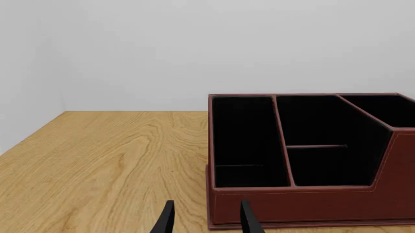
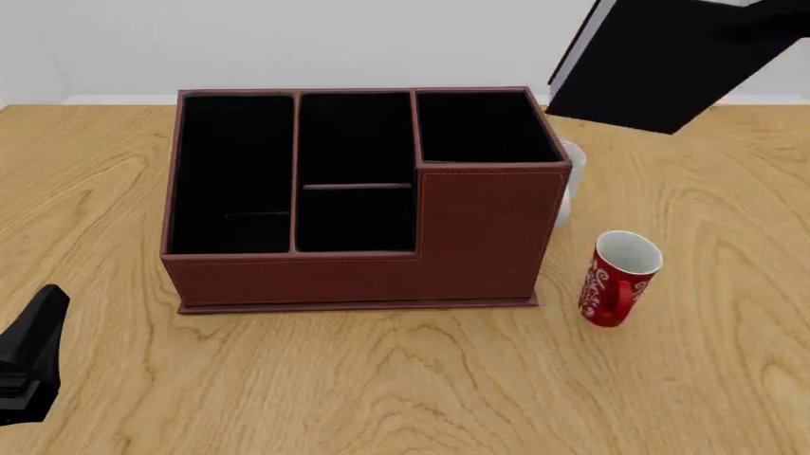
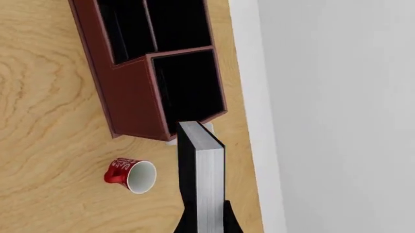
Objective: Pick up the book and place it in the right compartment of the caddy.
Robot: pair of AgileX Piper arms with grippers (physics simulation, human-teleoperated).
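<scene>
The book point(image 2: 658, 66), a thick black hardcover with white page edges, hangs tilted in the air above and to the right of the caddy point(image 2: 367, 275). My right gripper point(image 3: 206, 224) is shut on the book point(image 3: 201, 174), one finger on each cover. The red-brown caddy stands mid-table. Its right compartment point(image 2: 487, 128) is the square black-lined cell behind the tall front wall, also seen as the cell point(image 3: 191, 87) just past the book's far end. My left gripper point(image 1: 206, 221) is open and low over the table, in front of the caddy's left corner point(image 1: 311, 204).
A red mug point(image 2: 617, 278) stands upright on the table right of the caddy's front corner, below the book. A small white object point(image 2: 570, 175) shows behind the caddy's right side. The left arm point(image 2: 32, 365) sits at the near left. A wall borders the table's far edge.
</scene>
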